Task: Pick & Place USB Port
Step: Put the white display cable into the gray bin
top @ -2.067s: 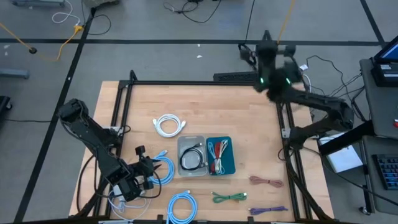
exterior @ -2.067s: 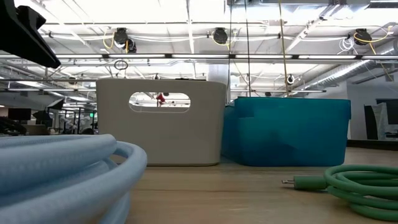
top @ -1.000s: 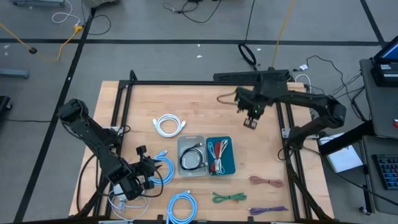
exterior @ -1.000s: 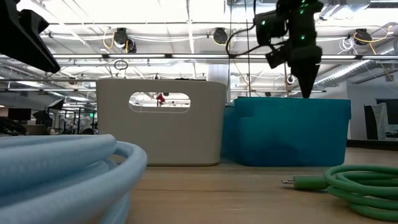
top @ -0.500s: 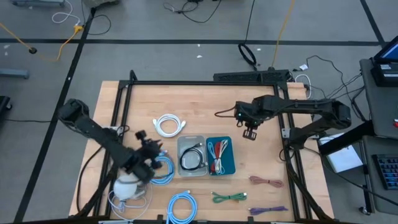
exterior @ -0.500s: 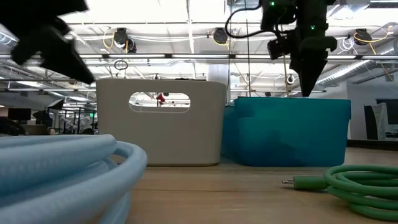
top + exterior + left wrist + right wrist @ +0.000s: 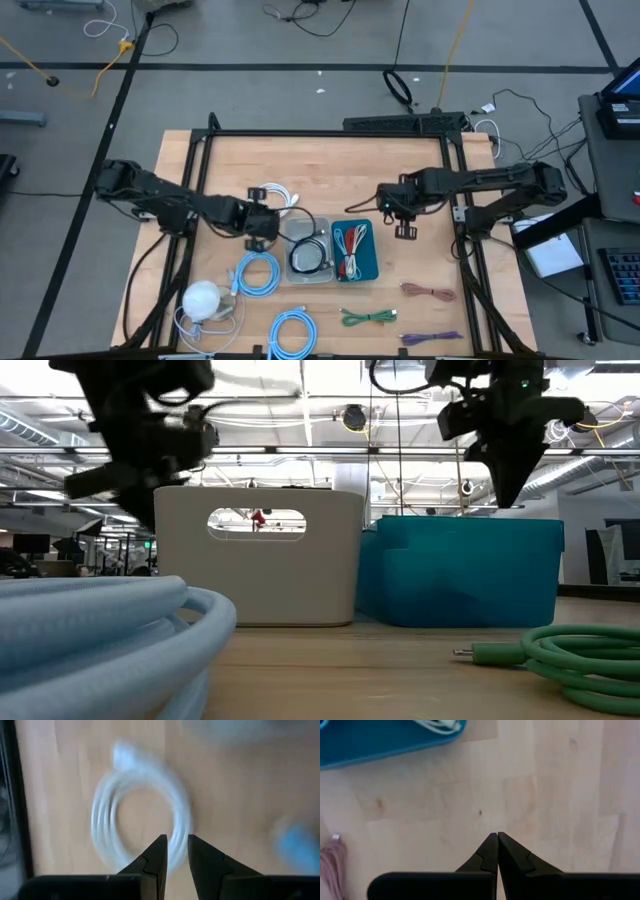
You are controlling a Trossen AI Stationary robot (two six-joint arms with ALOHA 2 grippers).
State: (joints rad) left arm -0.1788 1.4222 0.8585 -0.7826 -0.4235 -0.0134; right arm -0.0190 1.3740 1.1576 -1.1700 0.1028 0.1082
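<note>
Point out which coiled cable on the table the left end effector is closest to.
The white coiled cable, lying behind the grey bin. The left end effector hovers right by it, while the blue, green, pink and purple cables all lie farther off.

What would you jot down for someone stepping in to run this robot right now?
Left gripper: slightly open, empty, above the white cable coil.
Right gripper: shut, empty, over bare wood right of the teal bin.
Grey bin holds a black cable; teal bin holds red and white cables.
Loose on the table: two blue coils, green, pink and purple cables.
Nothing is gripped; these cables remain unsorted.
</note>
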